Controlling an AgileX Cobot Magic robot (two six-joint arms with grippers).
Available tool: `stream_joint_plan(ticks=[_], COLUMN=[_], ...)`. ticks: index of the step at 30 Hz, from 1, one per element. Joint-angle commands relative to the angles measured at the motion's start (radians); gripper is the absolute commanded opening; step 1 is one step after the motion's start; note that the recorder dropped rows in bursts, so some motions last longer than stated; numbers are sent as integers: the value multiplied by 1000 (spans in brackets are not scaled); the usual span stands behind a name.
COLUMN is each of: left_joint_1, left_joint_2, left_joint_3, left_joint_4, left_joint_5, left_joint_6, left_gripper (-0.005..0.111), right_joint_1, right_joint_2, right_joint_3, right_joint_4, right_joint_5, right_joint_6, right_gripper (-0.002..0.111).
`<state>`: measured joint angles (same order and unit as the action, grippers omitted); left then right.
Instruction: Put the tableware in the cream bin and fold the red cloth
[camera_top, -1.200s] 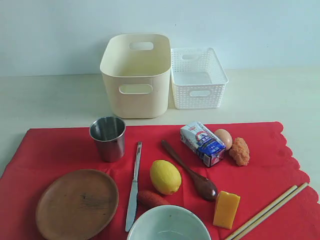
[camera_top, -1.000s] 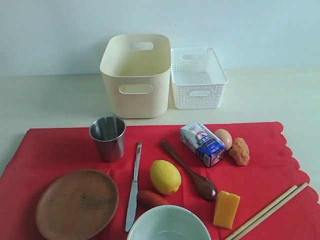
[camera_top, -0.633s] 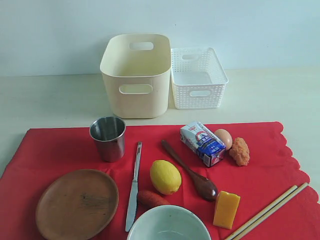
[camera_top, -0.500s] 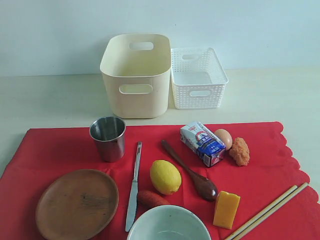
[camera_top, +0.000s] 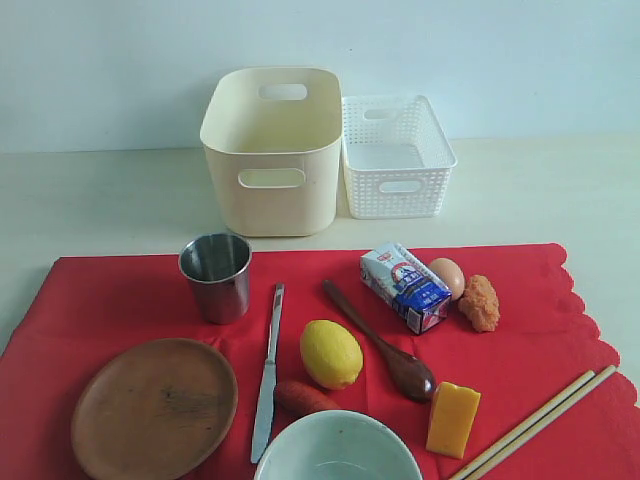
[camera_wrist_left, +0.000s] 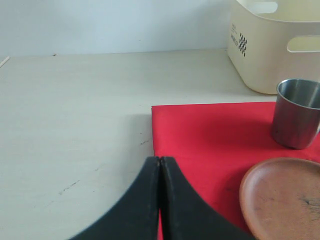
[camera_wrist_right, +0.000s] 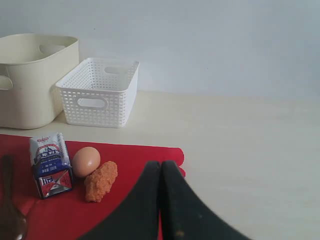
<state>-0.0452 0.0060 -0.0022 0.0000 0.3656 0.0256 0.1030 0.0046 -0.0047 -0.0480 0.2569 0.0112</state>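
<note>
Evidently nothing has shifted over the last second; left hand (camera_wrist_left: 159, 161) and right hand (camera_wrist_right: 161, 165) hang pressed together; tableware, steel cup (camera_top: 215, 275) included, lies on the red cloth (camera_top: 120, 290); none yet in the cream bin (camera_top: 290, 215); task unbegun.

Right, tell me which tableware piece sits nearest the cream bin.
The steel cup, upright just in front of the cream bin; plate, knife, spoon, bowl and chopsticks lie farther away.

steel cup (camera_top: 215, 277): brushed metal, soft sheen
wooden plate (camera_top: 154, 408): matt brown wood, faint grain
spoon (camera_top: 385, 345): dark, glossy wood
cream bin (camera_top: 272, 150): smooth plastic
basket (camera_top: 396, 157): white lattice plastic
red cloth (camera_top: 120, 300): matt fabric
surface (camera_top: 90, 200): pale, matt
</note>
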Motion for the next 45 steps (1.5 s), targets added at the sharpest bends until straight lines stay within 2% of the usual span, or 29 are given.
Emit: stream_joint_plan(ticks=[1, 45], left_joint_1=[0, 0], left_joint_2=[-6, -6], left_joint_3=[2, 2], left_joint_4=[-10, -10], left_joint_5=[-8, -8], left_joint_6=[-3, -3], left_gripper=[0, 0], right_joint_1=[-6, -6], right_joint_2=[-5, 7], right_joint_3=[5, -14], right_joint_4=[-1, -1], right_joint_5=[-12, -12], right_joint_6=[0, 0], right_gripper=[0, 0])
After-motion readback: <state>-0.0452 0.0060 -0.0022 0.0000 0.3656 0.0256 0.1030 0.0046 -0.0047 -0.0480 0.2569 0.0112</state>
